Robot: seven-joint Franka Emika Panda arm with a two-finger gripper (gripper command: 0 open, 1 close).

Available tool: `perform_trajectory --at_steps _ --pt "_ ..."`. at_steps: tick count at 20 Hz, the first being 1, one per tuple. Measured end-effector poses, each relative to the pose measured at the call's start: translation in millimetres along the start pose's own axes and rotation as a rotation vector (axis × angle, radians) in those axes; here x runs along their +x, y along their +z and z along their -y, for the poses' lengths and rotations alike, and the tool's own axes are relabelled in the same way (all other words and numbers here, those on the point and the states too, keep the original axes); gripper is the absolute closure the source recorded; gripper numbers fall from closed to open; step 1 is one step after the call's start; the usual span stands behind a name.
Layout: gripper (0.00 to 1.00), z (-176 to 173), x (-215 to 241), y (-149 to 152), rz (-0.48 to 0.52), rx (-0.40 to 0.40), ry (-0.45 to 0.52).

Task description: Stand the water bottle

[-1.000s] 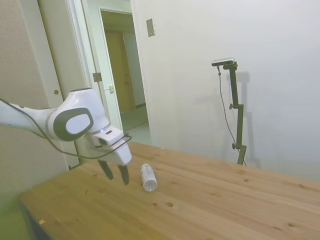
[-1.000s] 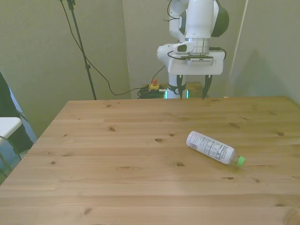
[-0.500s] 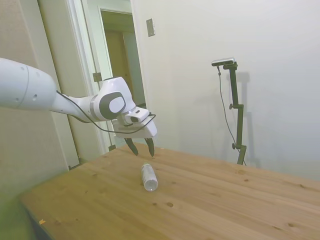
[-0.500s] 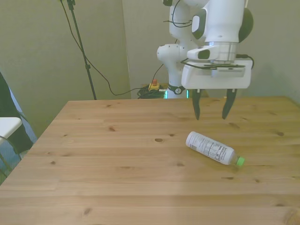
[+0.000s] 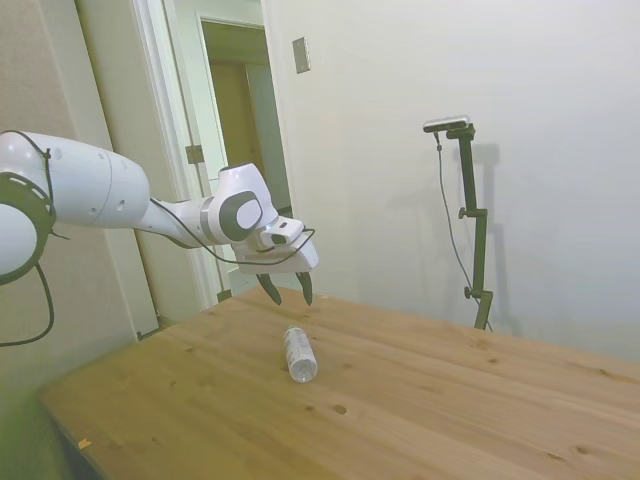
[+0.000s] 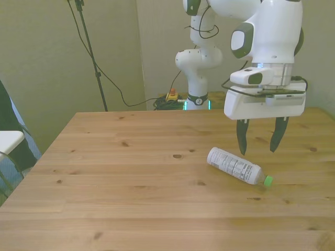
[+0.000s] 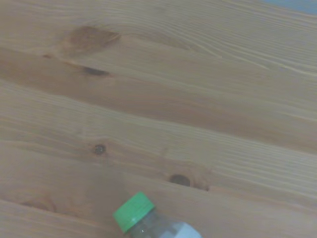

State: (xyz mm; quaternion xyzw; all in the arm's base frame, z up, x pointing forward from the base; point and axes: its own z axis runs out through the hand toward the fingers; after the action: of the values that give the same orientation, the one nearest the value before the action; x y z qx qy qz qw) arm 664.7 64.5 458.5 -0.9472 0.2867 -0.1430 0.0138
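A white robot arm reached over a wooden desk (image 6: 131, 198) made of pale planks with dark knots. Its tool (image 6: 258, 142) hung in the air above the desk with its two dark, tapered fingers pointing down and spread apart, holding nothing.

The water bottle (image 6: 236, 166) lay on its side on the desk, toward the desk's edge at the front view's right. It was a small clear plastic cylinder wrapped in a white printed label. In the front view it lay on a slant just below the tool's fingertips, its flat base toward the front view's left and its small green cap (image 6: 268, 181) toward the front view's right and the near edge. The tool did not touch it.

The side view showed the tool (image 5: 285, 290) raised clear of the water bottle (image 5: 298, 353), which pointed its round base at that camera, so the cap was hidden there. That view alone also showed a doorway beyond the desk.

The wrist view, close and a little soft, showed only the ridged green cap (image 7: 132, 211), the clear neck, the edge of the white label, and the surrounding wood grain.
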Motion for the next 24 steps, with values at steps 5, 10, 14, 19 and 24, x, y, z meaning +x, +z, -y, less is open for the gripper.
perform_trajectory --at_steps 5,10,14,19,24 --pt "0.0 12.4 3.3 40.7 0.033 0.022 -0.078" --pt "0.0 33.3 -4.9 69.3 0.082 0.063 -0.132" --pt "0.0 40.3 -12.1 81.7 0.109 0.063 -0.151" --pt "0.0 33.8 -14.3 87.6 0.141 0.035 -0.164" --pt "1.0 24.6 -12.6 92.6 0.157 0.009 -0.157"
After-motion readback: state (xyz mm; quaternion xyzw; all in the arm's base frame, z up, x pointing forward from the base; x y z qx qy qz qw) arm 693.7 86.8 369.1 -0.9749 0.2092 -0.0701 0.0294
